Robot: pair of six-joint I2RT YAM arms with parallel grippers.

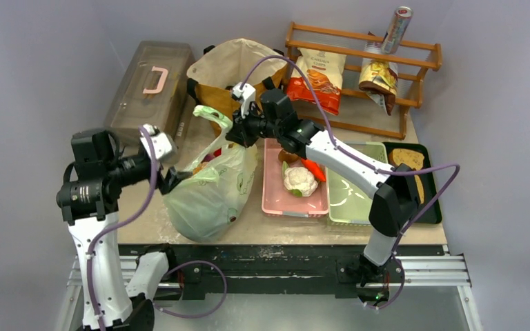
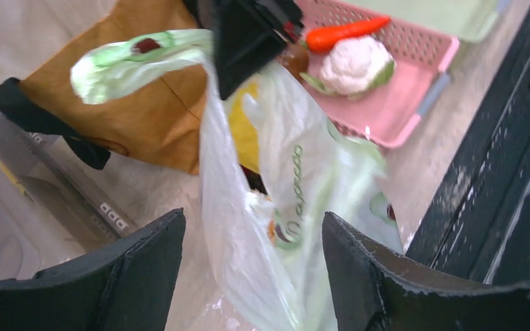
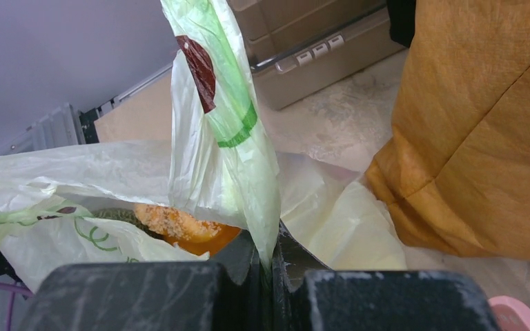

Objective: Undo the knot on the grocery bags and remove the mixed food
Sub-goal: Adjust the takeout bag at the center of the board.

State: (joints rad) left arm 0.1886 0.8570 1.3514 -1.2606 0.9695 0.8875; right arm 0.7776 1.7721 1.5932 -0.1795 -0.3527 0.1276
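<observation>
Left of centre in the top view the left fingers stand wide apart, holding nothing, by the left flank of the green bag. The wrist view shows plastic between them, but I cannot tell if they touch it. The bag slumps at the near edge of the counter, left of centre.

Near the frame's middle the right fingers are pressed tight on a handle of the bag, holding it up taut. The handle's loop sticks out to their upper left. Below the handle something orange and crumbed shows through a gap, so food is inside.

Right of the bag sits a pink tray with a cauliflower and carrot. Behind, at upper centre, the tote stands open.

This looks like taking hold of the open bag's handles, the knot already untied. Next, 1 arm must anchor: the left fingers likely need to close on the bag's open rim or other handle while the right holds its handle, gently, since thin film tears.
</observation>
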